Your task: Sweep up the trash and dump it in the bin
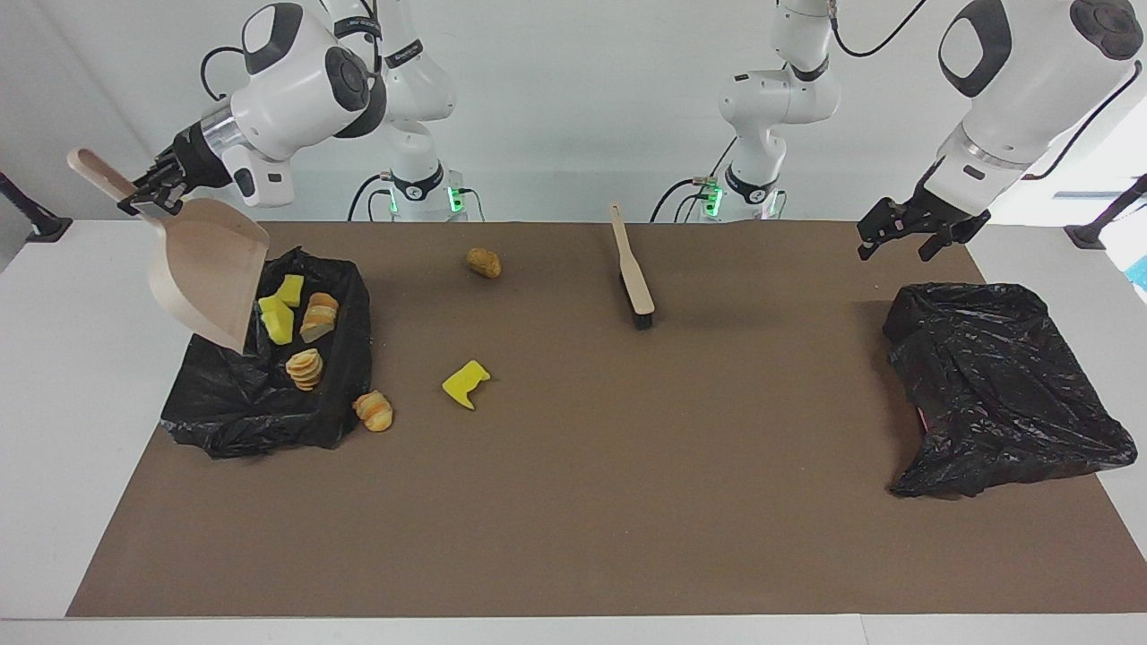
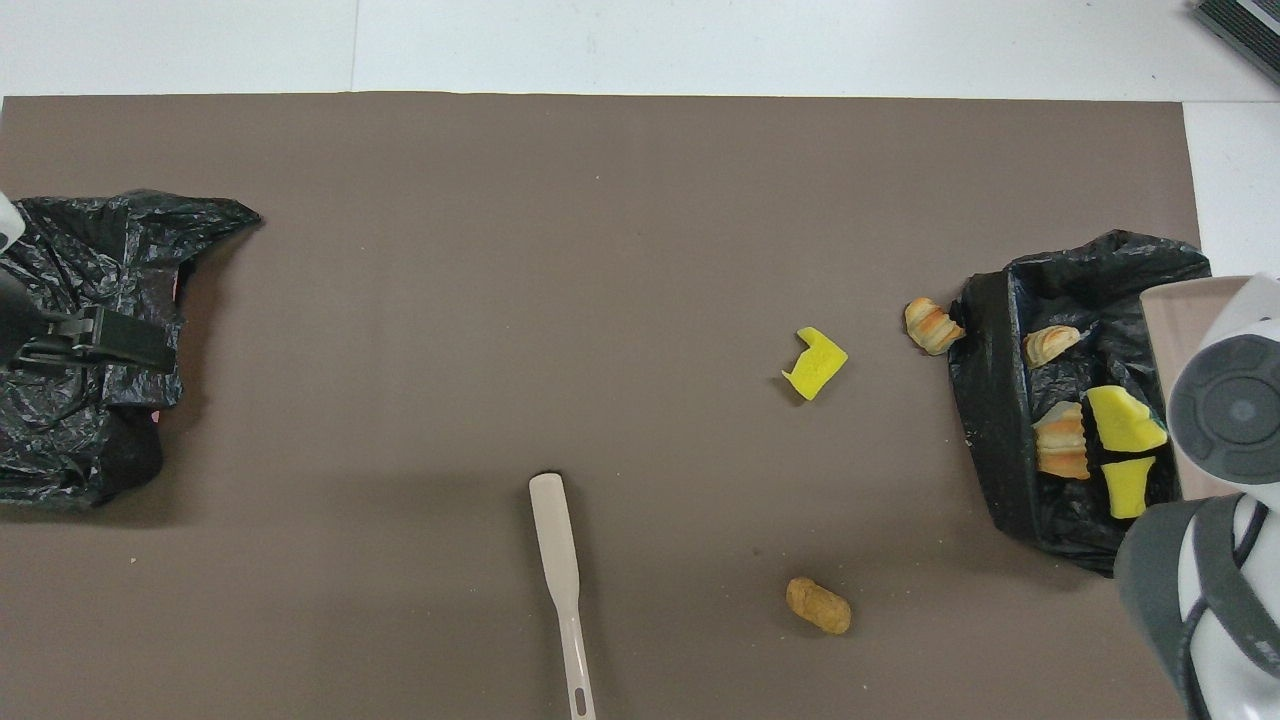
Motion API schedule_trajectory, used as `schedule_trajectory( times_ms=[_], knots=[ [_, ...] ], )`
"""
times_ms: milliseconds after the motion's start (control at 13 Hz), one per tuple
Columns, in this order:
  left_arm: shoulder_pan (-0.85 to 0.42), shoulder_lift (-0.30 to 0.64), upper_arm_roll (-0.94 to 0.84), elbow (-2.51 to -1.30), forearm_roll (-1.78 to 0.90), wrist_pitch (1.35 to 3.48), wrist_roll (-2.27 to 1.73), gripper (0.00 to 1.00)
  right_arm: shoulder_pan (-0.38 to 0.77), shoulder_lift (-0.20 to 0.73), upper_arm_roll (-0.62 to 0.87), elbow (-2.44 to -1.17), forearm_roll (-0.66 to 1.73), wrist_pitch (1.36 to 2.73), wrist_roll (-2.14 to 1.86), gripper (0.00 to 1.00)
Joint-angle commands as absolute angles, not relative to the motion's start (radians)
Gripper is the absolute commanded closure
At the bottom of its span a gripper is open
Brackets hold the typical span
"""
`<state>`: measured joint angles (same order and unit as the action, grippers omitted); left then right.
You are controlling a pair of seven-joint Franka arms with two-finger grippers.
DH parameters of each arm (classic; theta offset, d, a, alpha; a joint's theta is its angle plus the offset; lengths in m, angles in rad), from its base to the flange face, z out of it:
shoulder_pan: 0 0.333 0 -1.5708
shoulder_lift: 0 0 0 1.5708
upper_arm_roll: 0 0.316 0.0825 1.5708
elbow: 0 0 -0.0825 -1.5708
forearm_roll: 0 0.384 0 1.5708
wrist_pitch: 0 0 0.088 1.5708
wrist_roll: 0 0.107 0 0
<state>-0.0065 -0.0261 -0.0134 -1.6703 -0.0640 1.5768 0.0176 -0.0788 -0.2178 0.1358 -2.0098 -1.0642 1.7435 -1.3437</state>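
now we hold the dustpan (image 1: 204, 273) by its handle in the right gripper (image 1: 154, 190), tipped steeply over the bin (image 1: 235, 408) so trash (image 1: 305, 367) slides in; left gripper (image 1: 909, 235) waits, spread, over the other bag (image 1: 1004, 394).

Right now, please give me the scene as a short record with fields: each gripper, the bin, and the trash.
right gripper: shut on the dustpan handle, pan tipped over the bin
left gripper: open, empty, raised over the table's left-arm end
bin: black-lined, holds four pieces
trash on mat: yellow sponge, bread lump, brown lump
brush: lying on mat
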Motion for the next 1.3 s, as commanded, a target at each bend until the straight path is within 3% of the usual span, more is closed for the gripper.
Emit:
schedule_trajectory(
  times_ms=[0,460,690,1227],
  knots=[
    [0.006,-0.018,-0.026,-1.645,-0.043,1.559,0.023,0.0,-0.077,-0.137,0.14,-1.879,-0.898,1.707,-1.3,1.0],
    [-0.008,-0.009,-0.029,-1.638,-0.014,1.562,0.07,0.0,-0.068,-0.072,0.172,-1.829,-0.427,1.773,-0.866,1.0],
    [-0.003,-0.014,-0.029,-1.644,-0.02,1.574,0.098,0.0,0.012,0.038,0.184,-1.761,-0.331,1.782,-0.53,1.0],
    [-0.008,-0.012,-0.028,-1.643,-0.028,1.62,0.097,0.0,0.221,0.355,0.187,-1.447,-0.161,1.818,0.11,1.0]
  ],
)
